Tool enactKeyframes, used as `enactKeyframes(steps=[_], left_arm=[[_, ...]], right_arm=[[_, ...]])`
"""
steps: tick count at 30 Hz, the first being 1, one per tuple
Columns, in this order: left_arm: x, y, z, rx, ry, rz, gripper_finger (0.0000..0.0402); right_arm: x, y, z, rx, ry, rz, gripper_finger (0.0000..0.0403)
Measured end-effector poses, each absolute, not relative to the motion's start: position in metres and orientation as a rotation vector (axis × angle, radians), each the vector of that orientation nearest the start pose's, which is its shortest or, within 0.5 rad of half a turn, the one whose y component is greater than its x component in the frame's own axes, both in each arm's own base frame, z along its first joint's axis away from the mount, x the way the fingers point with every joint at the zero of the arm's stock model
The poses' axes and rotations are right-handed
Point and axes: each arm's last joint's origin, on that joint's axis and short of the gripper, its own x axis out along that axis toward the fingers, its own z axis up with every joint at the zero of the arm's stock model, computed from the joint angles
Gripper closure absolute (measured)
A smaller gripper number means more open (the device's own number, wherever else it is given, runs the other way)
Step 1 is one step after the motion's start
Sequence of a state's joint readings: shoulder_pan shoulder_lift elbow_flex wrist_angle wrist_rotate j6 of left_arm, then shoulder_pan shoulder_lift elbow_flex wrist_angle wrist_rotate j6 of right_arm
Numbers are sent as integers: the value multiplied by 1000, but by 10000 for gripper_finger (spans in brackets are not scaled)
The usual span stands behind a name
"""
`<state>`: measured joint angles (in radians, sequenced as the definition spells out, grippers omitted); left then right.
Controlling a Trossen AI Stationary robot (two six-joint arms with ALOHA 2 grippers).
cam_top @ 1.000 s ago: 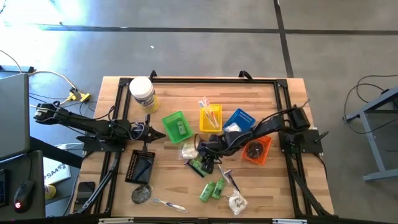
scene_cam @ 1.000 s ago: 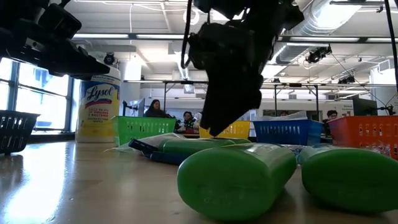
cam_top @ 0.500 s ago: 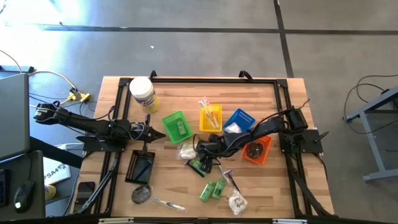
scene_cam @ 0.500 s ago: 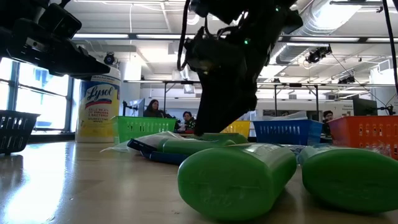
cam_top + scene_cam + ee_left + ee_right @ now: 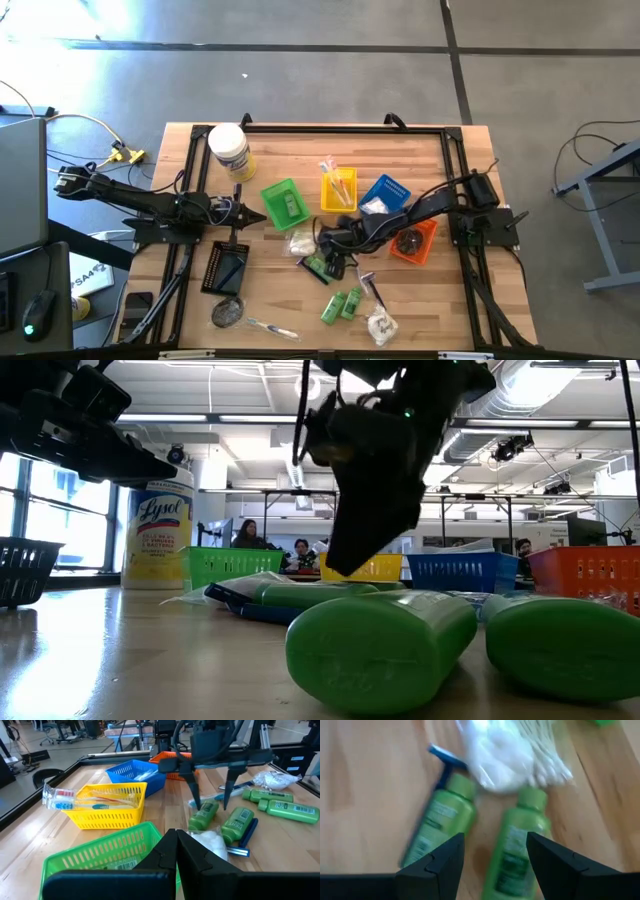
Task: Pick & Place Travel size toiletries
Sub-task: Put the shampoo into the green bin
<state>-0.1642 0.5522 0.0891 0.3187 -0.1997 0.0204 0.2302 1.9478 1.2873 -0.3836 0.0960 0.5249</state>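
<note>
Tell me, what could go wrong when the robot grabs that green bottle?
The right gripper hangs open over two green bottles lying close together, so it might bump the other one. A blue razor and a white packet touch them and could get dragged along.

Overhead camera looks straight down; the low one sits at tabletop level (very near, perhaps); both share the green tubes point(image 5: 341, 304).
</note>
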Motion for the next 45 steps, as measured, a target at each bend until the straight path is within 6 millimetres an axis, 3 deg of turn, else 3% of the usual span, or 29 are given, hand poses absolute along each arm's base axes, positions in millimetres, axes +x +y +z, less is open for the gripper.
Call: enactKeyframes(steps=[5,13,18,23,30,36,40,45], left_arm=[[135,-17,172,46,142,34,401],[135,-17,172,46,142,34,401],[135,-17,172,47,146,34,401],[135,-17,172,48,150,34,401],[135,-17,172,48,150,34,401],[135,-17,172,48,150,34,401],[135,-17,171,48,150,34,401],[135,-17,171,49,158,33,401]], right_arm=[[384,86,158,293,1065,-172,191],[386,86,139,280,1119,-187,149],[388,86,131,253,1128,-186,149],[388,86,131,232,1122,-193,177],[389,82,138,205,1091,-195,263],[386,83,171,148,992,-128,256],[380,84,206,110,876,-97,222],[360,78,254,86,685,-23,238]])
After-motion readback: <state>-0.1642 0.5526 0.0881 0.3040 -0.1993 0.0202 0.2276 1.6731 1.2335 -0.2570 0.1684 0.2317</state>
